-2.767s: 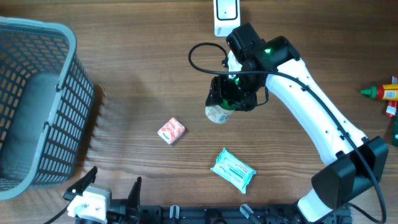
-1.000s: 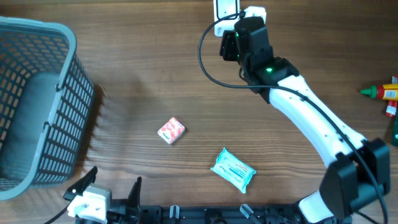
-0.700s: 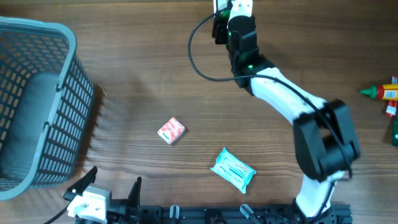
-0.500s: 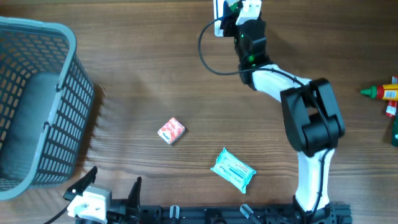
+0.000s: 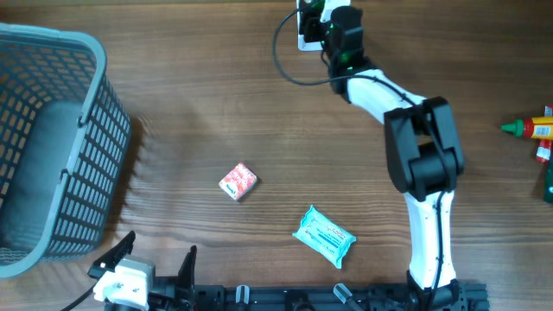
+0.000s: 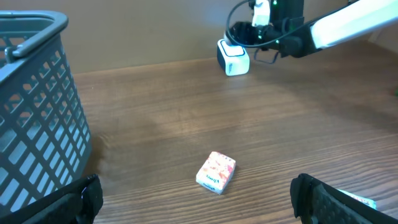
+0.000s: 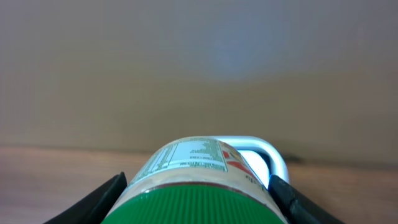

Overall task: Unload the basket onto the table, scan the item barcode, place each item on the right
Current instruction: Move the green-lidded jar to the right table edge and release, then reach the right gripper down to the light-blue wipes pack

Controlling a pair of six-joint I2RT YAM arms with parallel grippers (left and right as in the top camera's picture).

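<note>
The basket (image 5: 52, 147) is cut off by the left frame edge in the overhead view, and the bottles (image 5: 529, 129) at the right edge are only partly in frame. The scanner (image 5: 302, 33) at the far table edge is largely covered by the right gripper (image 7: 198, 200). In the right wrist view, only its white rounded top shows behind the jar (image 7: 199, 168). The jar cannot be made out from overhead. In the wrist view its green lid is cut off by the lower frame edge and its printed label faces up. The right arm is stretched across the table (image 5: 216, 95) to the far edge. Its fingers (image 7: 106, 196) sit at a medium gap against both sides of the jar, holding it just in front of the scanner. The left gripper (image 5: 161, 244) sits at the near edge, fingers spread wide and empty. A teal packet (image 5: 324, 235) and a small red box (image 5: 238, 181) lie near each other but apart, both well clear of the right arm.
</note>
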